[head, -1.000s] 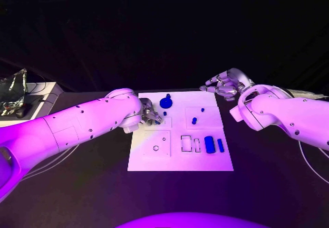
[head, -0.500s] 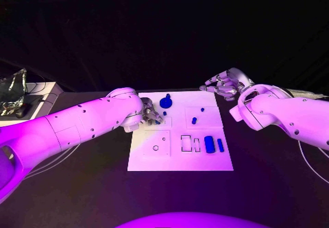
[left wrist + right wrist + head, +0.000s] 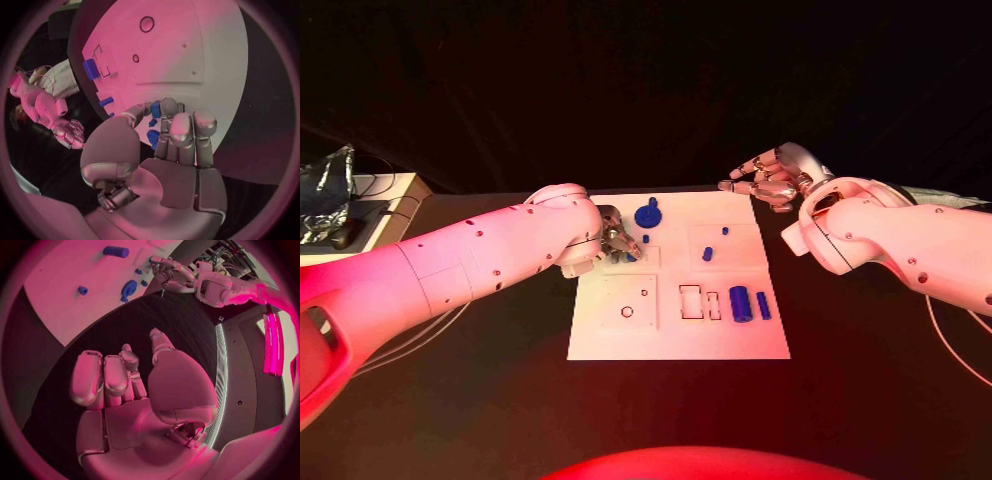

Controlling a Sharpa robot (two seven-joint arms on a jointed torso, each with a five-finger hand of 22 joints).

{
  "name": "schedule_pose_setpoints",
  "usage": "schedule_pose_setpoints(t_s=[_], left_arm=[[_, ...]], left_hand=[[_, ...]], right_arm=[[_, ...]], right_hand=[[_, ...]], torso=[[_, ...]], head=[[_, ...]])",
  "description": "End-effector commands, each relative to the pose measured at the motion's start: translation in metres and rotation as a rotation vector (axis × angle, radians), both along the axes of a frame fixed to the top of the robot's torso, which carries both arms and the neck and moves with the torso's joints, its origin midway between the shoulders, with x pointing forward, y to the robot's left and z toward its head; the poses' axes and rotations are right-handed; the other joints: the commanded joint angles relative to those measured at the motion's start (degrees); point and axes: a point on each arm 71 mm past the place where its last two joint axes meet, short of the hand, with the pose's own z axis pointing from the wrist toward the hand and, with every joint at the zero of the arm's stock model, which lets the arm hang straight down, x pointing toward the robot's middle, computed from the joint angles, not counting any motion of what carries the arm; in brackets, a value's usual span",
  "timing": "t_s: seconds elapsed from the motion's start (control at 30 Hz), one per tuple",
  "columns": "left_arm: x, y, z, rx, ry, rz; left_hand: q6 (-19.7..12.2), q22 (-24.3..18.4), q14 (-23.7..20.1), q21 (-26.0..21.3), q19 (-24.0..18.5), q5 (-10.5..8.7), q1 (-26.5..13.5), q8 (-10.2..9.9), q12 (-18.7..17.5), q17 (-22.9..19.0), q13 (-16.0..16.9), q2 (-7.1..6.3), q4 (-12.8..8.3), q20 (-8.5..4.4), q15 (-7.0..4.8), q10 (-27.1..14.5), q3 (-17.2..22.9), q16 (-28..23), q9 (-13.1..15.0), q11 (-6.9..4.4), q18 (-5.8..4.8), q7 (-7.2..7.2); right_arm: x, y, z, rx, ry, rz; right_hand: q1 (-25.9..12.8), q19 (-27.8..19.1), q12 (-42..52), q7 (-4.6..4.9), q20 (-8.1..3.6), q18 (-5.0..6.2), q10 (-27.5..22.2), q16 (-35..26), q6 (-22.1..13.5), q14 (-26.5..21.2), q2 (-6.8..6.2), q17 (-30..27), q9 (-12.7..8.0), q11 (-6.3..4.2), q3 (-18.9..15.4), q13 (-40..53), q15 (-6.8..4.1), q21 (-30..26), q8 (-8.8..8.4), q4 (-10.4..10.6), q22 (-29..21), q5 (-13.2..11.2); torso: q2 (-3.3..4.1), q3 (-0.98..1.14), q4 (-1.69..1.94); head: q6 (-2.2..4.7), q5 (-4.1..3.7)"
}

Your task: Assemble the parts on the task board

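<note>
White board (image 3: 678,335) flat in the middle of the black table (image 3: 473,400), blue parts (image 3: 740,303) lying near its right edge. Left hand (image 3: 615,240) over the board's far left, fingers (image 3: 170,125) curled around a small blue piece (image 3: 153,137). Right hand (image 3: 769,178) past the far right corner, fingers half-curled, empty.

The task board (image 3: 678,335) is presenting a smooth, matt white surface, like sheet plastic. The blue parts (image 3: 740,303) are looking like smooth moulded plastic with a slight sheen. The table (image 3: 473,400) is showing a dull, matt black top. Both arms (image 3: 459,265) are wearing glossy white plastic shells. The left hand (image 3: 172,150) and right hand (image 3: 125,390) are showing satin, metallic-looking silver segments reflecting the light softly.
</note>
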Motion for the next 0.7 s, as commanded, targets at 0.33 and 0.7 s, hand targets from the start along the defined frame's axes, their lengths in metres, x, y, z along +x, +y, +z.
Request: schedule_pose_setpoints(t_s=[0.33,0.7], left_arm=[[-0.0043,-0.0015,-0.0087,0.021,0.044,-0.015],[-0.0031,0.0007,-0.0086,0.019,0.036,0.0]], left_hand=[[1.2,0.5,0.5,-0.8,0.7,-0.39,4.6,-1.0,0.2,0.2,0.4,3.51,0.6,-0.27,-0.01,-0.2,-8.1,0.4,1.4,-0.53,-0.78,-0.64],[1.8,1.2,0.4,-1.5,0.9,-0.49,6.4,-1.1,0.4,0.2,0.4,5.15,5.1,-0.32,0.02,-0.3,-20.1,0.3,1.2,-0.47,-0.85,-0.72]], right_arm=[[-0.0008,0.0015,0.0005,-0.007,-0.007,0.015],[-0.0012,0.001,0.0007,-0.006,-0.009,0.014]], right_hand=[[-0.2,2.3,-0.1,0.24,-0.4,0.11,-0.1,-0.1,0.1,0.1,0.3,0.0,-0.1,-0.38,0.0,0.0,-0.26,-0.2,-0.2,-0.3,9.0,0.2],[-0.3,2.3,-0.2,0.24,-0.39,0.14,-0.1,-0.3,0.1,0.1,0.19,-0.2,-0.1,-0.38,0.0,-0.1,-0.26,-0.4,-0.21,-0.2,8.9,0.2]], torso=[[-0.01,-0.03,0.06],[-0.02,-0.03,0.02]], head=[[-0.1,-0.11],[-0.05,-0.11]])
